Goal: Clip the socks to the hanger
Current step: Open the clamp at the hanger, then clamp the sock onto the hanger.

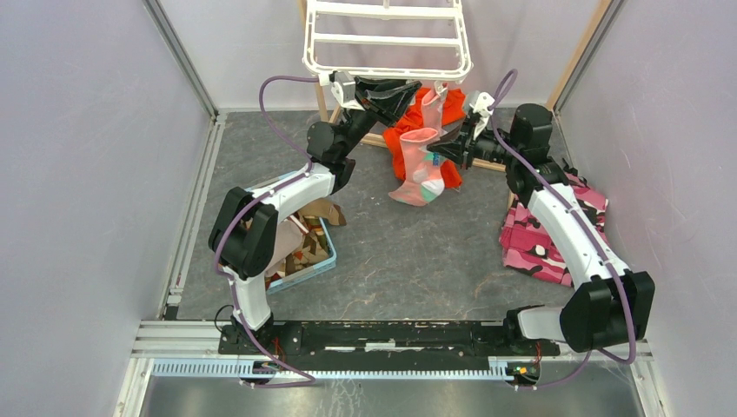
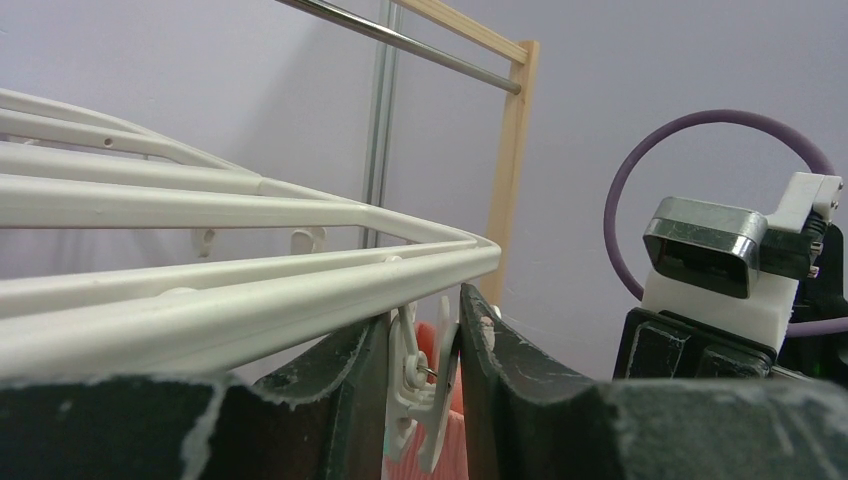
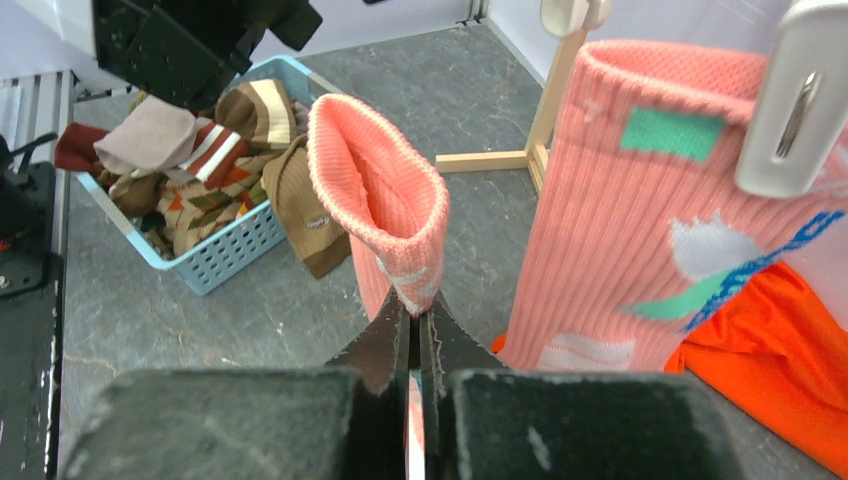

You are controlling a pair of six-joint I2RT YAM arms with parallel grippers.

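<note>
Right fingers (image 3: 385,350) pinch a pink sock (image 3: 390,200); left fingers (image 2: 340,385) squeeze a clip (image 2: 420,380) at the hanger (image 2: 300,290) edge.

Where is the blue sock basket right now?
Top view: the blue basket sits on the table's left side, partly under the left arm, holding socks.

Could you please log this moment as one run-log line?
left gripper closed on clip of hanger | right gripper pinching pink sock | second pink sock already clipped | basket holds more socks
</note>
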